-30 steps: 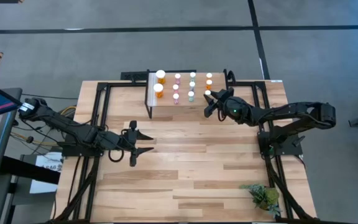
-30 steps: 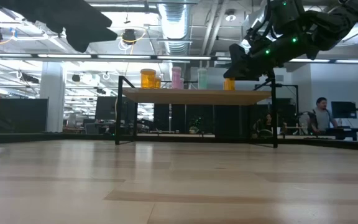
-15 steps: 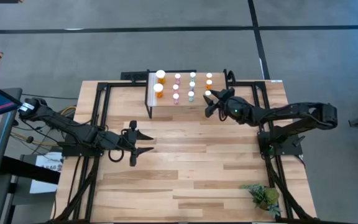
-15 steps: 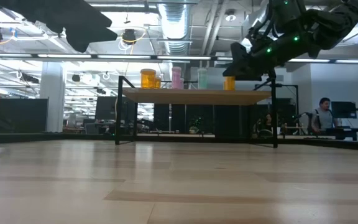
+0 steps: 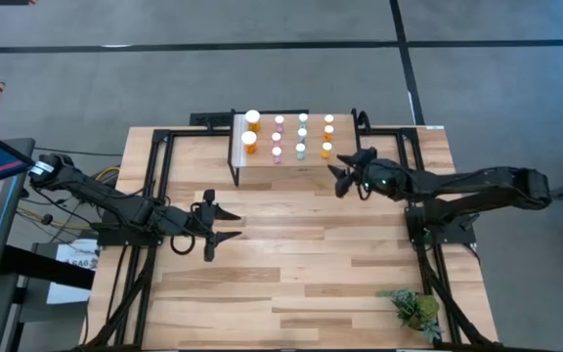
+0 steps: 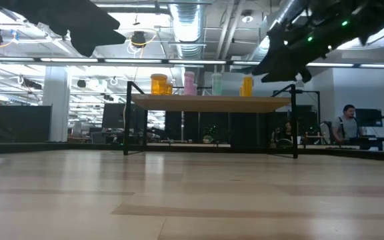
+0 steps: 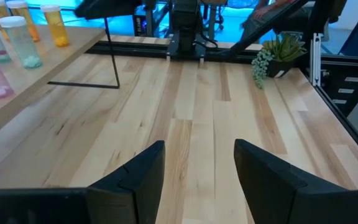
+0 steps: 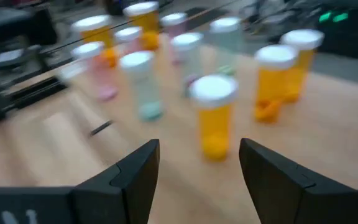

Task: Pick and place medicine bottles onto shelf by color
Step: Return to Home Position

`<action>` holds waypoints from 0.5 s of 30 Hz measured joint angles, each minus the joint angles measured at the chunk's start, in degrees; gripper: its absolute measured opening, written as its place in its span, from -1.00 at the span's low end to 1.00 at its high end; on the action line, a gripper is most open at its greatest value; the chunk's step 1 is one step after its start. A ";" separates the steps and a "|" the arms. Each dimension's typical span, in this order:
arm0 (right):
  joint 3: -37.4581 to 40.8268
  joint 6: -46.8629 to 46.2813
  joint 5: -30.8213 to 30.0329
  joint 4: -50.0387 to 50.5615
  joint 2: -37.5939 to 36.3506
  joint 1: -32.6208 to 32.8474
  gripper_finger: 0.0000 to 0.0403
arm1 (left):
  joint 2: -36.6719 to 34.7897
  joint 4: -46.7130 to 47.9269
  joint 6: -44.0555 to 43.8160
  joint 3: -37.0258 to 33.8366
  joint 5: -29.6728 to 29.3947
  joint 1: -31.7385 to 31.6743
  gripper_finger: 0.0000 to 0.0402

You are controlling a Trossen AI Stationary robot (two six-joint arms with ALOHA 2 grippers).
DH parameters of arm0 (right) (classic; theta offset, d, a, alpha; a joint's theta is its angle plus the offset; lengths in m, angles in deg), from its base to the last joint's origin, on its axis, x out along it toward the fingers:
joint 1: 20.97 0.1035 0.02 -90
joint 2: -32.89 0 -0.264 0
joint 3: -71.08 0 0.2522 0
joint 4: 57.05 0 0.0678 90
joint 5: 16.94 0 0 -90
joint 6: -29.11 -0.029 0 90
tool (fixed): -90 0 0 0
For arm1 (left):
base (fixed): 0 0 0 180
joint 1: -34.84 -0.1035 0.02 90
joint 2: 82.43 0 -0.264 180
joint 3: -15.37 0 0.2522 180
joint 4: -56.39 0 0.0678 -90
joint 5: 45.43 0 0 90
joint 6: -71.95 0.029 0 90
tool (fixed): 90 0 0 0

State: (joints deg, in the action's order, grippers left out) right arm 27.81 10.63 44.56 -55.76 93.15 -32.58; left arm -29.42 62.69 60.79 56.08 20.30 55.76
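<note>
The shelf (image 5: pixel 291 172) stands at the table's far side, with the medicine bottles upright on it in rows: two wide orange ones (image 5: pixel 250 140), pink ones (image 5: pixel 278 138), teal ones (image 5: pixel 302 135) and small orange ones (image 5: pixel 328 132). The nearest small orange bottle (image 5: pixel 326 150) stands on its base on the shelf, and it also shows in the right wrist view (image 8: pixel 214 115). My right gripper (image 5: pixel 343 178) is open and empty, just off the shelf's near right corner, apart from that bottle. My left gripper (image 5: pixel 225 223) is open and empty over the table's left middle.
A small green plant (image 5: pixel 413 308) sits at the table's near right corner. Black frame rails (image 5: pixel 159 156) run along the table's sides. Bare wood lies between the shelf and the near edge. A person (image 6: pixel 344 123) is in the room behind.
My right gripper has drawn back from the shelf toward the table's near and right edges, away from the nearest small orange bottle. That bottle stays upright on the shelf.
</note>
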 joint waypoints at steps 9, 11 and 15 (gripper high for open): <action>-0.02 3.07 12.39 4.16 -9.18 12.76 0.14 | -5.54 -0.01 3.24 0.69 1.22 0.84 -0.10; -0.11 5.92 12.80 3.05 -10.84 16.70 0.09 | -8.79 -0.09 4.92 0.71 1.22 1.54 -0.10; -0.11 13.38 12.92 2.96 -14.96 23.57 -0.04 | -14.69 -0.49 7.79 0.69 1.01 2.20 -0.10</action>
State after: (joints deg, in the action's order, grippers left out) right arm 27.70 24.01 57.49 -52.80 78.19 -9.01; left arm -44.10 62.20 68.57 56.77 21.31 57.97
